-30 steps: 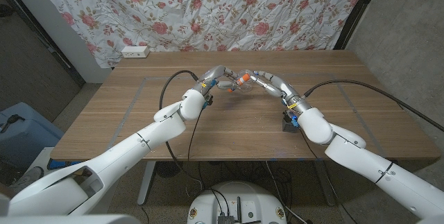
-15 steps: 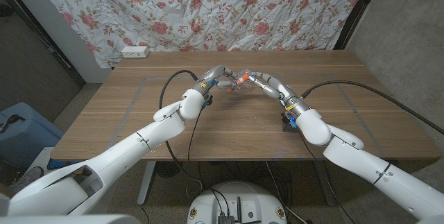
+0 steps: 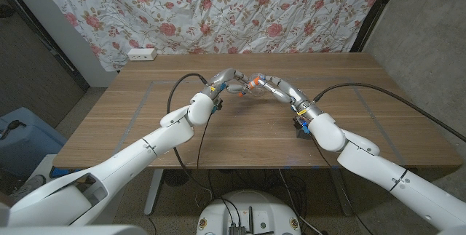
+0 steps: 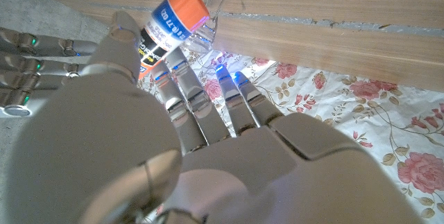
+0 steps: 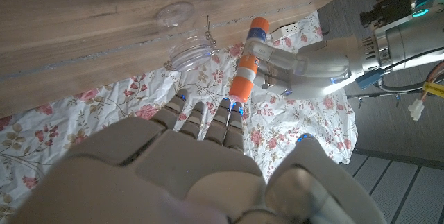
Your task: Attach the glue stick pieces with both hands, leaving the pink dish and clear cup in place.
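Above mid-table — both hands closer, left hand (image 3: 231,84) and right hand (image 3: 271,86) gripping glue stick (image 3: 250,84).

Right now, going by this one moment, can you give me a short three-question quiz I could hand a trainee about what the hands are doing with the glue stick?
1. Fill in: the right hand has its fingers at the ___-coloured end of the glue stick.
2. Which hand wraps around the glue stick's body? A. left hand B. right hand C. a person's hand
3. True or false: one of the hands is holding the clear cup.

Key: 1 orange; 2 A; 3 false, as the cup sits untouched on the table.
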{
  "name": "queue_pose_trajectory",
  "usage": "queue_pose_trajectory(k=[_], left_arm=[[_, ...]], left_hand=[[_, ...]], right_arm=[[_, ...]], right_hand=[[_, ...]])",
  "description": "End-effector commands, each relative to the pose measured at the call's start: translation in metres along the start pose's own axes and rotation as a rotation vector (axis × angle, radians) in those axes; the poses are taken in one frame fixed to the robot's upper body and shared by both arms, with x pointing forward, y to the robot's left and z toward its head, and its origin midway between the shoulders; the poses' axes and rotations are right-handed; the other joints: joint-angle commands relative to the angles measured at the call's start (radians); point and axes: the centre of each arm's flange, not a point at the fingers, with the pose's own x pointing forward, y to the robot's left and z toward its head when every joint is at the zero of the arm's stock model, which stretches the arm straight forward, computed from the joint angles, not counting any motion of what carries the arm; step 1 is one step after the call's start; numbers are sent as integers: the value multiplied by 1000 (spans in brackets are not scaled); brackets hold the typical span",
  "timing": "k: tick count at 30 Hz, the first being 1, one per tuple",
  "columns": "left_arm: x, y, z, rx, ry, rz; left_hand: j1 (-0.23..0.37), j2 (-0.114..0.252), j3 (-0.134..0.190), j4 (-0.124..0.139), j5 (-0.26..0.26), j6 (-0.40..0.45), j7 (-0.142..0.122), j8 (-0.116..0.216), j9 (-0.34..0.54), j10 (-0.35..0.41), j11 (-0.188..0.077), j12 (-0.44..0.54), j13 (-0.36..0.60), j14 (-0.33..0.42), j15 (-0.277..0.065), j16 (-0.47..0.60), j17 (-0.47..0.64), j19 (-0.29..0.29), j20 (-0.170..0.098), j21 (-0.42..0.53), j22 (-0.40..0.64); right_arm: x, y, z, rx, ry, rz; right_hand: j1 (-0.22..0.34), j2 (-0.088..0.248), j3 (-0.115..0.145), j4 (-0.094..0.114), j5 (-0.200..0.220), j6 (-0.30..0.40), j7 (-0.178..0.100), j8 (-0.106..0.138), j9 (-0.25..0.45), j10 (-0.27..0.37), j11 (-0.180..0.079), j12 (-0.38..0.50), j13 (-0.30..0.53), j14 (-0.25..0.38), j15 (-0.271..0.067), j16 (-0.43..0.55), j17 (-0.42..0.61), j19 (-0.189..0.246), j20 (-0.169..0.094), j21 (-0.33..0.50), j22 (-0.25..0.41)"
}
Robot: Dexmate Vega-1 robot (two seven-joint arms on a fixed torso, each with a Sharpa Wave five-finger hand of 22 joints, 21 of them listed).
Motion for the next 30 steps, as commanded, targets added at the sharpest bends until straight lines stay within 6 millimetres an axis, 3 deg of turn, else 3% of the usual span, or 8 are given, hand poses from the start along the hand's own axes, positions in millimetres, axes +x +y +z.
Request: queue_pose_trajectory(k=[1,30], left_arm=[[-1,1,-1,3,2,1],[-1,0,-1,-1,18,9]], left_hand=[[-93,111,56,49,4,51,37,7,1,1,-8,6,17,-4,-145,6,3,-6,-7,5,2],[-93,112,56,49,4,51,38,7,1,0,-8,6,17,-4,-145,6,3,-6,-7,5,2]], right_arm=[[6,1,3,-12,-11,16],[3,3,1,-25,-5,35]], right_hand=[[-9,-3,3,7,4,-3,-5,4,0,1,-5,5,0,-6,3,0,0,-3,7,6,6],[-19,1,6,7,9,7,-9,9,0,8,-8,9,-1,-1,-3,-2,-6,10,14,12,5]])
